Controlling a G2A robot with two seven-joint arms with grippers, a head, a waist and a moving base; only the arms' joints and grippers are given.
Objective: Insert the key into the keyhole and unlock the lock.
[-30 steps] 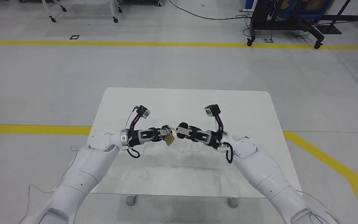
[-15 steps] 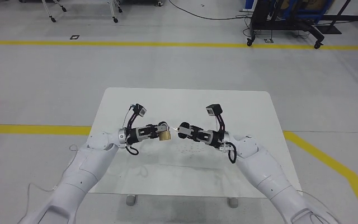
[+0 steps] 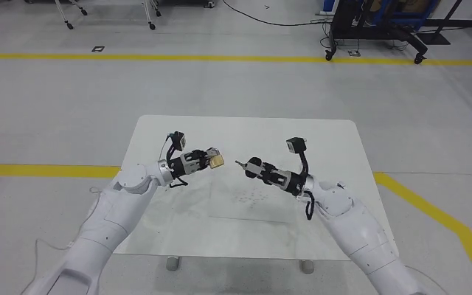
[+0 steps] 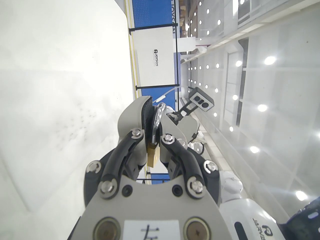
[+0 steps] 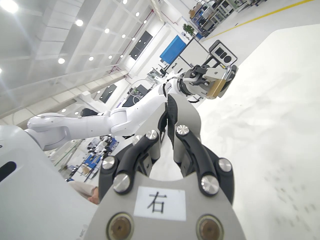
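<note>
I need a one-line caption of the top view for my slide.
Left gripper holds a brass padlock, right gripper a key, apart above the white table.

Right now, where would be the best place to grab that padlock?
By its steel shackle, from the loop's flat sides, as the left gripper does with its fingers: the thin loop fits between them, and the brass body hangs clear for the key.

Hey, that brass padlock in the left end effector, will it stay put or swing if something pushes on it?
The padlock looks like solid brass, so probably rigid and heavy for its size. The left end effector seems to pinch only the shackle, so a push from the key may pivot the body. Smooth metal might also slip.
</note>
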